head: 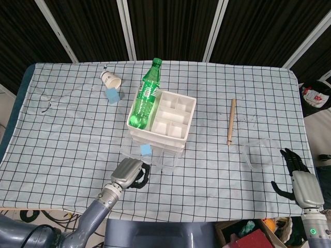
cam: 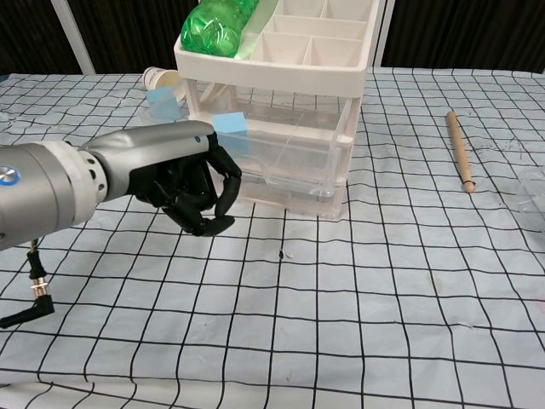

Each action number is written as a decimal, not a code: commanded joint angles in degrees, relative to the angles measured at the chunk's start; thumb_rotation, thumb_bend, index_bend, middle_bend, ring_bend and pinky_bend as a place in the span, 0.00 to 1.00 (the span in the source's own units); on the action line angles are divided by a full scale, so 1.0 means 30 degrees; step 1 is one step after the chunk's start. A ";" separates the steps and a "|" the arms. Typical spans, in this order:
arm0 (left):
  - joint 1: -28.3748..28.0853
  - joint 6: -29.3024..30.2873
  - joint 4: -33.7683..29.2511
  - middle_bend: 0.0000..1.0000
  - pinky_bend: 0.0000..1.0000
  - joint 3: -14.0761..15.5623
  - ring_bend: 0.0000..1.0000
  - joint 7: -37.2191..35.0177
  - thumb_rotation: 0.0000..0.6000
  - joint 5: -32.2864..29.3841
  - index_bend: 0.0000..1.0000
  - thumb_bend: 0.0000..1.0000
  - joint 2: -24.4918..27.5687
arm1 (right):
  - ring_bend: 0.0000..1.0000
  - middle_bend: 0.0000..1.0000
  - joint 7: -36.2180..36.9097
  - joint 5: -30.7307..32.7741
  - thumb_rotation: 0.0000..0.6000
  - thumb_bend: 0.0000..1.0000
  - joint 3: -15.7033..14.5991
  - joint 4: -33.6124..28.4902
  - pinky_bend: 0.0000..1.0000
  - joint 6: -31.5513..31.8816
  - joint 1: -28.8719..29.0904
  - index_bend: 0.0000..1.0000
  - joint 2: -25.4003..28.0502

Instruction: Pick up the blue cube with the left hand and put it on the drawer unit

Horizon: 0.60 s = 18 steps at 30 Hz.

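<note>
Black-gridded white cloth over the table, dark slatted panels behind. Near the front edge, left hand low over the cloth, fingers curled inward and clenched on nothing. Just beyond its fingertips, the clear drawer unit with a white divided tray stacked on top. Right above the left hand, a blue cube sitting inside the pulled-out clear drawer, apart from the fingers; in the chest view, at the upper left corner of the clear drawer front, just over the knuckles. Lying in the tray's left compartment, a green bottle, cap pointing away. Farther off beyond the left hand, a second blue block touching a tipped paper cup. Well off to the right, a wooden rolling pin and a clear plastic container. Just beside that container, right hand at the table's edge, fingers spread, released, holding nothing.
</note>
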 commanded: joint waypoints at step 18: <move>-0.2128 -0.0252 0.3059 1.00 0.97 -0.2243 0.99 0.0786 1.00 -0.2753 0.65 0.43 -0.1988 | 0.01 0.00 0.0169 0.0129 1.00 0.26 0.0028 -0.0115 0.19 -0.0112 0.0020 0.00 0.0032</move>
